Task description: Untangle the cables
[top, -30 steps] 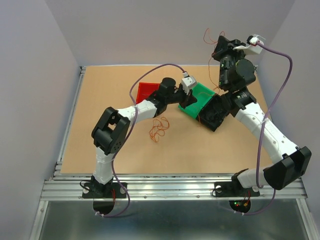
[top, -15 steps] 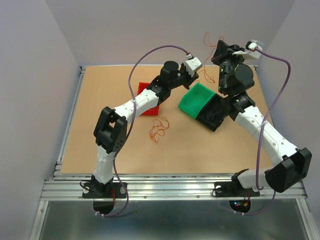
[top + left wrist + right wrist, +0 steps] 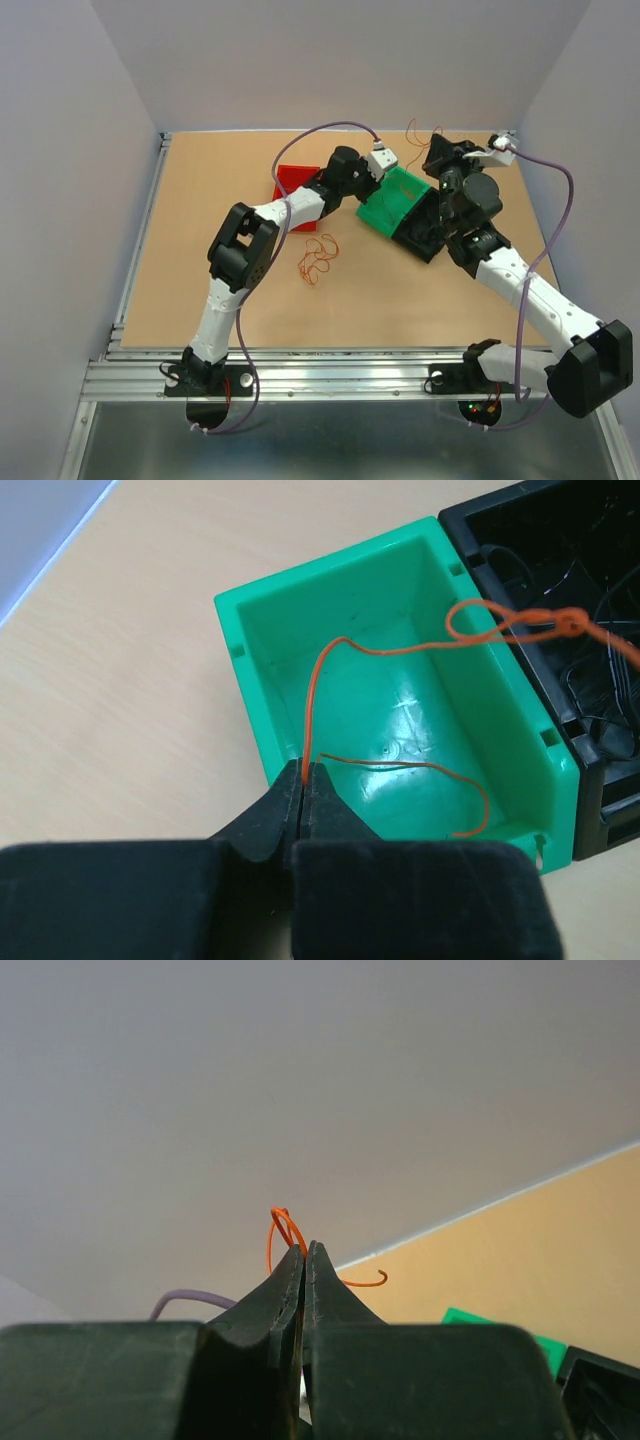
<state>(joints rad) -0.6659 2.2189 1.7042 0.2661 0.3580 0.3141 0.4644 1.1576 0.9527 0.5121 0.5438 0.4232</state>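
Over the open green plastic bin [image 3: 330, 565], my left claw [image 3: 305, 772] is pinched fully closed on a thin orange wire [image 3: 312, 695] that arcs toward the black plastic bin [image 3: 520, 530]. My right claw [image 3: 304, 1250], raised before the grey wall [image 3: 300, 1060], is clamped tight on an orange wire loop [image 3: 275, 1222]. A small tangle of orange-red cables [image 3: 318, 260] lies on the brown tabletop [image 3: 200, 270], apart from both claws.

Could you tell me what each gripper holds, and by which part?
Left gripper: orange wire, pinched partway along. Right gripper: orange loop, beside its curled end.
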